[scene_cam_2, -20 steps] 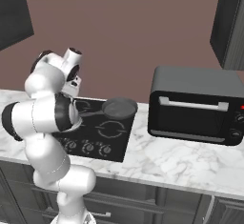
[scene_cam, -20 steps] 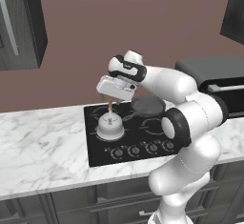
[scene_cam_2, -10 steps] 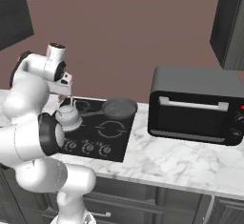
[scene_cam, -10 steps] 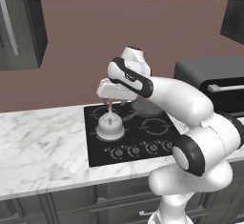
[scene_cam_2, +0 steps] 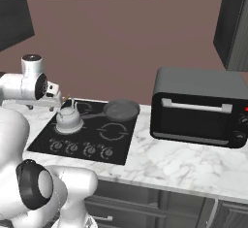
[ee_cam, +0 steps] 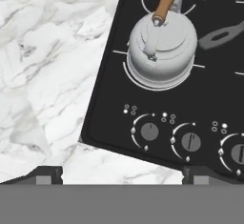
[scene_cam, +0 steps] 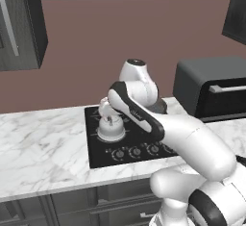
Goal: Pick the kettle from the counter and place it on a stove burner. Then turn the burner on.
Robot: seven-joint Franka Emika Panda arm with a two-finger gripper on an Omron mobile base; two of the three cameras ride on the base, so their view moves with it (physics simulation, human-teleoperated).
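Note:
The silver-grey kettle stands upright on a white ring of the stove burner, at the front left of the black cooktop. Its tan handle arches over the lid. The kettle also shows in the left base view and the right base view. My gripper hangs open above the cooktop's front left edge, nearer to me than the kettle, with nothing between its fingertips. In the right base view the gripper is just left of the kettle and apart from it. White marble counter lies left of the cooktop.
A row of round knobs runs along the cooktop's front edge below the kettle. A dark frying pan sits on the rear right burner, its handle pointing at the kettle. A black toaster oven stands on the counter right of the stove.
The hand has dropped and drawn back to the left and front of the kettle. The kettle has stayed put on its burner, and the jaws have stayed open.

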